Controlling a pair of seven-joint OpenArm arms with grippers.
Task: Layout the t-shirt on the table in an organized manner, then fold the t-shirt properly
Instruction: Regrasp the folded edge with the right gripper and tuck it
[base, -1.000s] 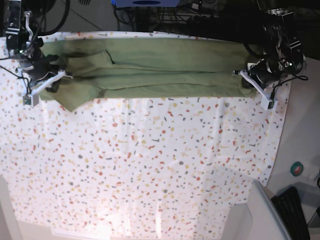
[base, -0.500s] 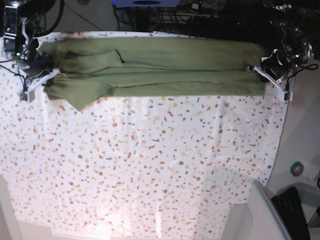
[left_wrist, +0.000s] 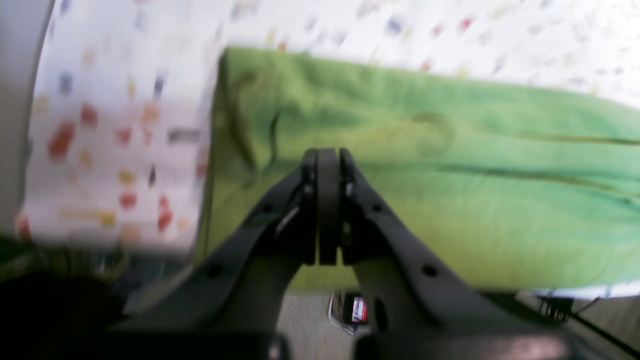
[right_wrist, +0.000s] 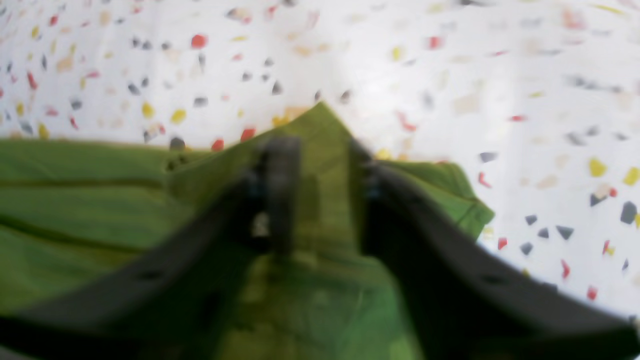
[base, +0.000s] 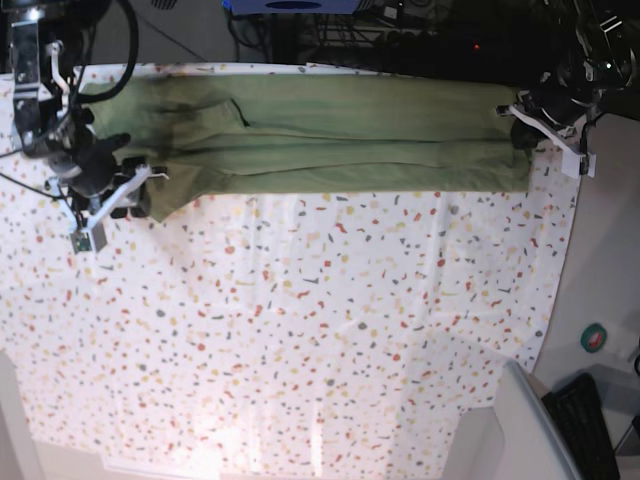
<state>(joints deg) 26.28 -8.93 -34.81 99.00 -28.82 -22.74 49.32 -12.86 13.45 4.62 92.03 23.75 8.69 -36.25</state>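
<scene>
The olive-green t-shirt (base: 350, 130) lies stretched in a long band along the far edge of the speckled table (base: 300, 330). My left gripper (base: 522, 118) sits at the shirt's right end. In the left wrist view this gripper (left_wrist: 327, 152) is shut, its tips above the cloth (left_wrist: 450, 175). My right gripper (base: 145, 180) is at the shirt's left end, by the sleeve corner. In the blurred right wrist view its jaws (right_wrist: 320, 145) stand apart over a peak of green cloth (right_wrist: 75, 200), and the flecked table (right_wrist: 450, 75) lies beyond.
A plain grey-white surface (base: 520, 430) and a black keyboard (base: 590, 420) sit at the near right corner. A small teal round object (base: 595, 338) lies off the table's right side. Cables and dark equipment (base: 330, 30) crowd the space beyond the far edge.
My right gripper has opened and shifted toward the near side, over the sleeve flap, which it now partly hides. My left gripper pulled the shirt's right end a little farther right, then rose.
</scene>
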